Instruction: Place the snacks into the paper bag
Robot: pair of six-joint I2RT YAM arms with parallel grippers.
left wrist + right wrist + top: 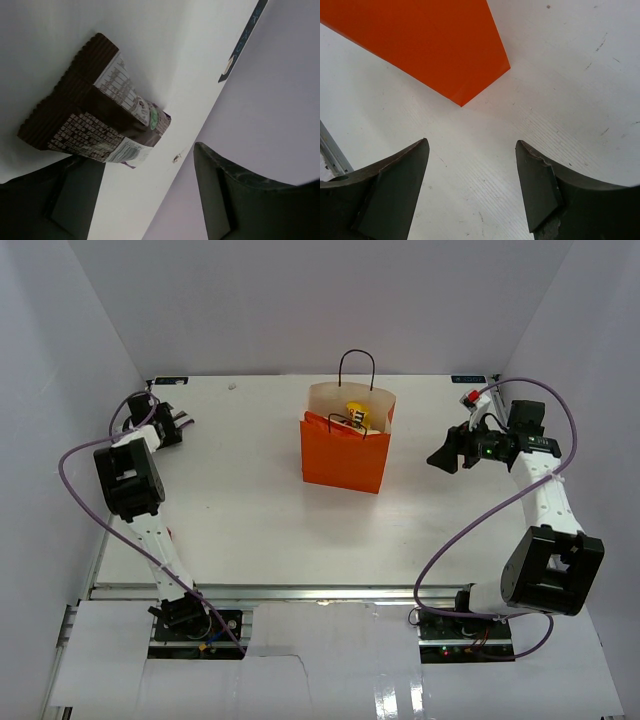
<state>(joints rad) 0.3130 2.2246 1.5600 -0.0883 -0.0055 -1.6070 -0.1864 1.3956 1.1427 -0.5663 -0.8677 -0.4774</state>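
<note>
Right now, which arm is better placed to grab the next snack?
Left. The left claw, open, is at the dark brown crinkle-edged packet; the right claw hangs open over the white table beside the orange paper bag.

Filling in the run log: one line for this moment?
left gripper: open, beside dark brown snack bar | right gripper: open, empty, near upright orange paper bag

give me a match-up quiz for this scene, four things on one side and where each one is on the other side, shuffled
Things:
1. paper bag
2. dark brown snack packet
3. crisp packet
4. right gripper

Places:
a. inside the bag
b. open over bare table, near the bag's bottom corner
c. upright, mid-table
d. lying on the table by the left fingers

Pairs: 1-c, 2-d, 3-a, 4-b
</note>
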